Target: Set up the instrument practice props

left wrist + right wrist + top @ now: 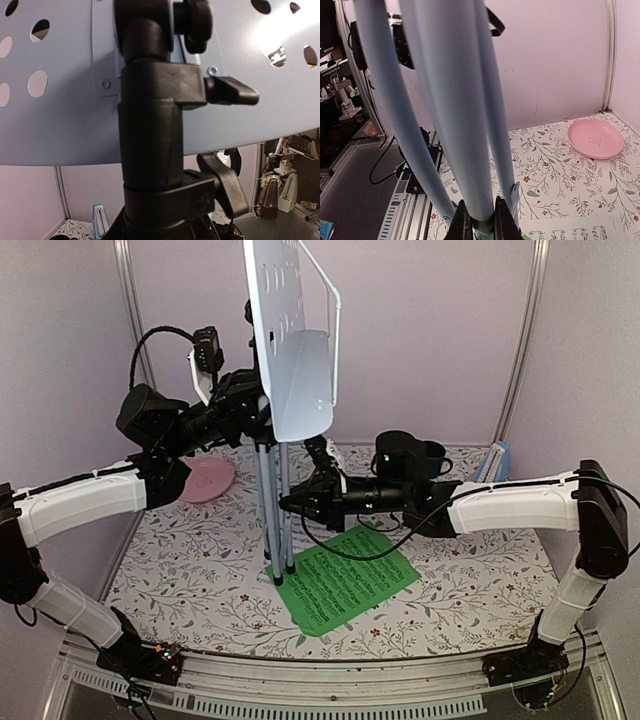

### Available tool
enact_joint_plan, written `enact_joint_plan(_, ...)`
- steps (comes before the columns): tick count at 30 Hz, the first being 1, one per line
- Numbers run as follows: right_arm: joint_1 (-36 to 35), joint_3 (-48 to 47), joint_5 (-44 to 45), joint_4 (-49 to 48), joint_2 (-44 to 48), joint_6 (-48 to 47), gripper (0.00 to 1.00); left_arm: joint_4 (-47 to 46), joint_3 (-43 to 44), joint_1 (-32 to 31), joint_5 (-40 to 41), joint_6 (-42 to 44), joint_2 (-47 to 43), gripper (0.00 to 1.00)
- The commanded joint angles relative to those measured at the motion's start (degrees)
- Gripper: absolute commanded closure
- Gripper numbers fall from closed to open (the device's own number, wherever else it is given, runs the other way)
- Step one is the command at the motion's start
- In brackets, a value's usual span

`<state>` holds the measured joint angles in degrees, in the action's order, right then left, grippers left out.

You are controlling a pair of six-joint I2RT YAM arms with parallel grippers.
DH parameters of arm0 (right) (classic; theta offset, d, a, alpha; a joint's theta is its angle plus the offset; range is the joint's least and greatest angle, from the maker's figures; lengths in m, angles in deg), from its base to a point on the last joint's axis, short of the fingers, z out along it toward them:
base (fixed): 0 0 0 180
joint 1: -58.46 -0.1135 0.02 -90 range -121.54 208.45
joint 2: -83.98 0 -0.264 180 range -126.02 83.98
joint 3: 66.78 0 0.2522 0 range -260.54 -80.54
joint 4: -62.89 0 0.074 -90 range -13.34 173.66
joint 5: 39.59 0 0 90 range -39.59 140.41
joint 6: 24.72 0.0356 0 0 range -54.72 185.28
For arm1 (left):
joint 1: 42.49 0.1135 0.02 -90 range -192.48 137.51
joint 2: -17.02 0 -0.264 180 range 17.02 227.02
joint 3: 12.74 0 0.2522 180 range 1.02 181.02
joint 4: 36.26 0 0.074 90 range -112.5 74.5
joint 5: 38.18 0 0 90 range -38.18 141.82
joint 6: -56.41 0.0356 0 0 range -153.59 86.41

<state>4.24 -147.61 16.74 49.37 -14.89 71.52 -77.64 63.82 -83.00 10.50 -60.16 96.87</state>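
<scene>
At the lower middle of the top view, a green sheet-music page (345, 580) lies flat on the flowered table (170, 590), a little turned. Just left of its upper left corner, the feet of the tripod legs (273, 540) stand on the table. The legs are folded close together and the music stand (295, 360) is upright.

The right gripper (290, 503) reaches in from the right of the frame and meets the legs low down, above the green page. In the right wrist view its fingers (461, 226) press on both sides of one pale tube at the bottom edge, so the jaws are closed on the music stand. At the lower right of that view a white page (580, 233) with printed notes lies on the table.

Farther back in the top view, the pink plate (207, 480) lies left of the legs. The dark mug (433, 458) stands right of the centre, behind the right arm. The light-blue metronome (498, 462) stands near the back wall at the right.

Highest up, left of the centre, the left gripper (250, 405) is at the black fitting (150, 125) under the perforated desk (60, 125). The left wrist view is filled by this fitting and its knobs, and no finger shows there. These jaws grip the fitting.
</scene>
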Motion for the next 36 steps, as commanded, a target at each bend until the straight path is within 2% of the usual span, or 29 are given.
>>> enact_joint_plan(1, -0.14, -1.84, 2.97, 5.9, 0.34, -2.01, 1.0, -10.74, 1.46, 0.94, 2.25, 0.22, -2.69, 1.0)
enact_joint_plan(11, 0.33, -0.01, 8.42, 17.36, 5.42, -10.71, 1.0, -5.1, 2.08, 3.03, -0.36, 2.36, -3.14, 1.0)
enact_joint_plan(17, 3.46, 0.94, 10.08, 21.62, 6.77, -13.93, 1.0, -0.39, 3.44, 4.43, -3.51, 4.37, -2.97, 1.0)
enact_joint_plan(21, 5.49, 1.49, 10.62, 21.23, 5.52, -15.03, 1.0, 2.72, 4.68, 4.96, -4.34, 5.96, -2.08, 1.0)
enact_joint_plan(36, 5.86, 3.57, 12.39, 10.81, -1.17, -14.53, 1.0, 2.99, 5.53, 5.1, -5.42, 5.23, 4.5, 1.0)
